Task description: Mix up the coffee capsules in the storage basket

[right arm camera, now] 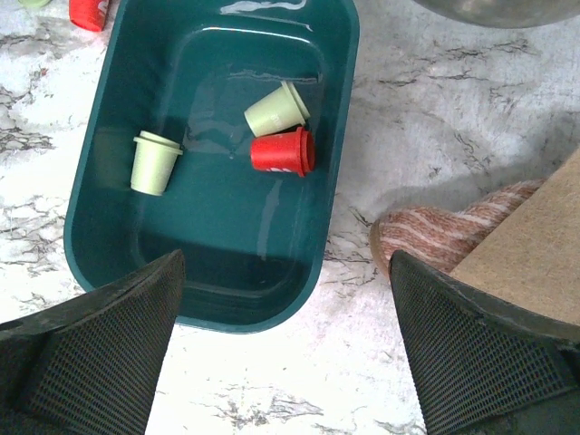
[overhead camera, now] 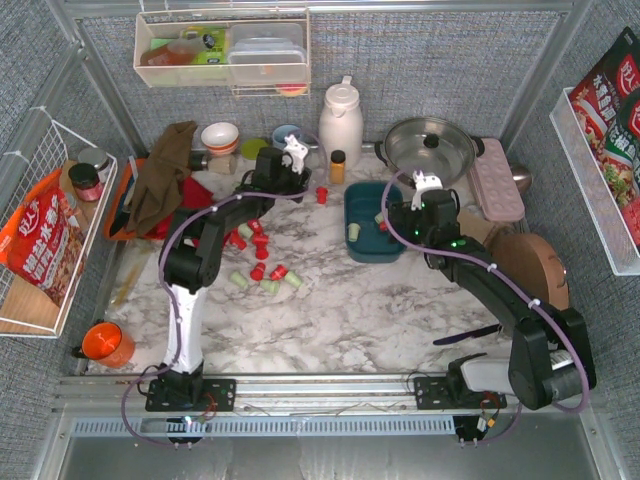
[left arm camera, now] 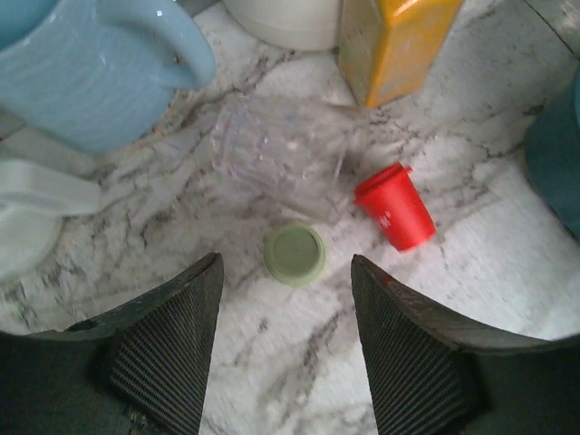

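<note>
Two open pincers: one at a loose capsule, one over the storage basket.

The left gripper (left arm camera: 285, 272) has its jaws spread and holds nothing; a green capsule (left arm camera: 294, 255) stands upright on the marble table (left arm camera: 272, 381) just beyond its fingertips. A red capsule (left arm camera: 394, 207) lies on its side just to the right, and an orange bottle (left arm camera: 399, 41) and a blue mug (left arm camera: 91, 63) stand farther away. The right gripper (right arm camera: 285, 263) is also released and empty, above the near end of the storage basket (right arm camera: 337, 136). This basket, right of the table centre, holds a green pod (right arm camera: 156, 163), a second green pod (right arm camera: 276, 109) and a red pod (right arm camera: 283, 151) just beside it. Many loose capsules (overhead camera: 262, 262) lie scattered on the table to its left.
</note>
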`<state>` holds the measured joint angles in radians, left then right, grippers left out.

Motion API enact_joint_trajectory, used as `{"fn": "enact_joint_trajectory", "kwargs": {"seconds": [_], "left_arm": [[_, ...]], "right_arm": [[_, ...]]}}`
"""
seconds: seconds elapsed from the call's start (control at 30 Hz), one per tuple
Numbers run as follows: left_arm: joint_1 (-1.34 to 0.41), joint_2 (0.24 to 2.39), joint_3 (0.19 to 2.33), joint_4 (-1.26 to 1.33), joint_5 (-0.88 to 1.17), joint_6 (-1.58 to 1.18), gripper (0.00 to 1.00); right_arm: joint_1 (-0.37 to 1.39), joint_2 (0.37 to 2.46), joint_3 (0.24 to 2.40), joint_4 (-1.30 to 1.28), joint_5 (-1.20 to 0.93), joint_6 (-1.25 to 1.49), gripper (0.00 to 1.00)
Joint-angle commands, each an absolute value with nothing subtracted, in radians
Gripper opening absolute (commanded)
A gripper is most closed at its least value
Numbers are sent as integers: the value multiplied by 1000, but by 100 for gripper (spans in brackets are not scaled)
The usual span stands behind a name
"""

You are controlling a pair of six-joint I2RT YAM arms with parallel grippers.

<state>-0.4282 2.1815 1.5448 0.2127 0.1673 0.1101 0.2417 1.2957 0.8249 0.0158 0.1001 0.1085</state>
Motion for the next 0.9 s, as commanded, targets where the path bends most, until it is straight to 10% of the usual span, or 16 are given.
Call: {"fn": "enact_joint_trajectory", "kwargs": {"seconds": [0.0,0.43,0.7,0.87], "left_arm": [[-423,2260,1658,153,221,168,67],[-420,2367,1797,9,199,156,58],[-420,2363,1790,17,206,153,26],[-421,2301,1738,22,177,133,22]], "right_arm": [[241,1292,839,10,82,101,99],[241,1325,870,-23,48,95,99],[242,1323,879,-41,41,95,99],[242,1315,880,-47,39,94,99]]}}
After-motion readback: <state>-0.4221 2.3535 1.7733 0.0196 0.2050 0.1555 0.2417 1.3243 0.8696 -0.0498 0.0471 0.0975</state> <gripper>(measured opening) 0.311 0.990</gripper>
